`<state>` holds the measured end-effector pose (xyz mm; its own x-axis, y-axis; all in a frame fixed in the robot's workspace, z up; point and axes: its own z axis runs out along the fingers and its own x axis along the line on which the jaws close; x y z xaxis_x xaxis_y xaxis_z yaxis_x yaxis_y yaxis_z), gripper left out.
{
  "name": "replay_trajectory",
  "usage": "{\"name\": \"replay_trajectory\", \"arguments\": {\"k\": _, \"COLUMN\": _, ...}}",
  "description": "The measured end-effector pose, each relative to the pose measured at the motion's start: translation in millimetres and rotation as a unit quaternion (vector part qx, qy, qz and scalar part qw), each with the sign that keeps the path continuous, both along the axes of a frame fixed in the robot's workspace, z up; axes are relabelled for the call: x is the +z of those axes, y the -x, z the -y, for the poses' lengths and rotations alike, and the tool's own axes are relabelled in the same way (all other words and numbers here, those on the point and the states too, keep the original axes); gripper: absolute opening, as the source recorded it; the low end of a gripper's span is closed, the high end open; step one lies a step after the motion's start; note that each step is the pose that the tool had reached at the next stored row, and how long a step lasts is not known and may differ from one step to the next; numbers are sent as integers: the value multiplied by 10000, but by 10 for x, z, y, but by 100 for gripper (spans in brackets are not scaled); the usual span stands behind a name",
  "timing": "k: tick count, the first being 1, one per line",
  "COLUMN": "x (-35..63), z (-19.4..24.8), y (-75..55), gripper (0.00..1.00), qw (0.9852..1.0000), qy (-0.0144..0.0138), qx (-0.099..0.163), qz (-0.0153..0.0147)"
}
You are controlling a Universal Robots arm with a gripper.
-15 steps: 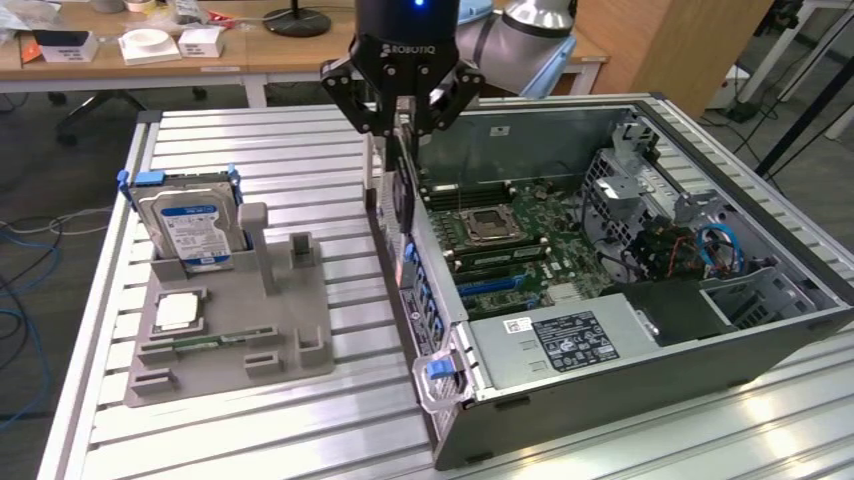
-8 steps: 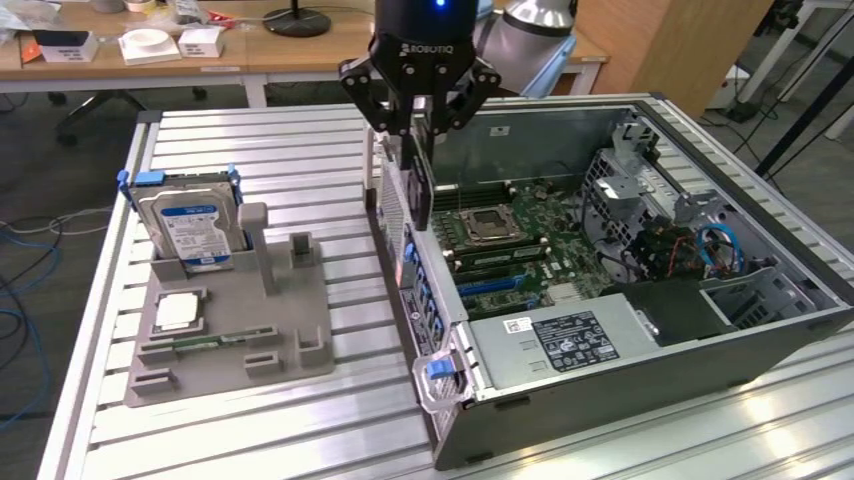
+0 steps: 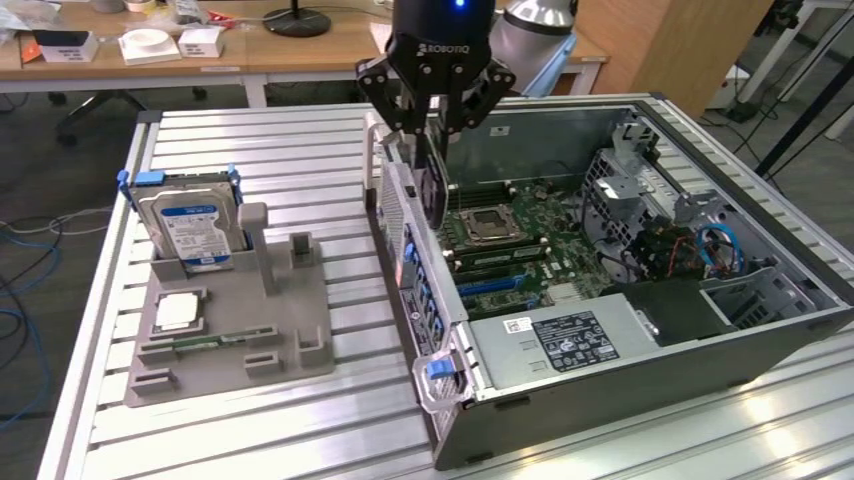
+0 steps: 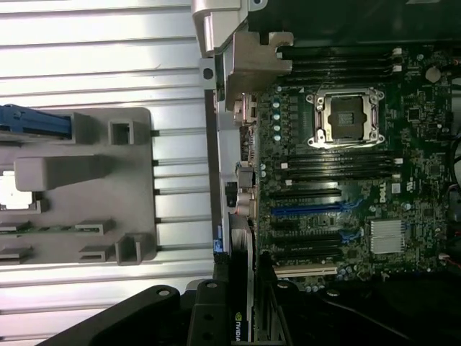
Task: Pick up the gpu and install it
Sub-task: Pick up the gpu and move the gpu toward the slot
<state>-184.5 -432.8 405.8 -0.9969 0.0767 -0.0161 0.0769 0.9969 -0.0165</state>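
My gripper (image 3: 434,128) hangs over the rear wall of the open computer case (image 3: 667,385), shut on the gpu (image 3: 435,190). The card is seen edge-on, thin and dark, hanging straight down from the fingers. Its lower end is above the motherboard (image 3: 527,240), beside the CPU socket (image 3: 483,226). In the wrist view the gpu (image 4: 238,326) sits between the black fingers (image 4: 208,306) of the gripper (image 4: 241,288), with a logo on its edge. Beyond it lie the motherboard's expansion slots (image 4: 308,210), one pair blue, and the CPU socket (image 4: 346,119).
A grey parts holder (image 3: 274,345) on the slatted aluminium table (image 3: 240,430) carries a blue-labelled hard drive (image 3: 191,225), a processor chip (image 3: 178,311) and a green memory stick (image 3: 200,343). Inside the case are a power supply (image 3: 567,338), a drive cage and cables (image 3: 701,245).
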Motion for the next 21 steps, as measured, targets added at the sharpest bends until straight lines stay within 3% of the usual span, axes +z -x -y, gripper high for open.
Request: {"name": "replay_trajectory", "arguments": {"k": 21, "x": 0, "z": 0, "y": -383, "gripper": 26, "qw": 10000, "qy": 0, "qx": 1, "qz": 0}}
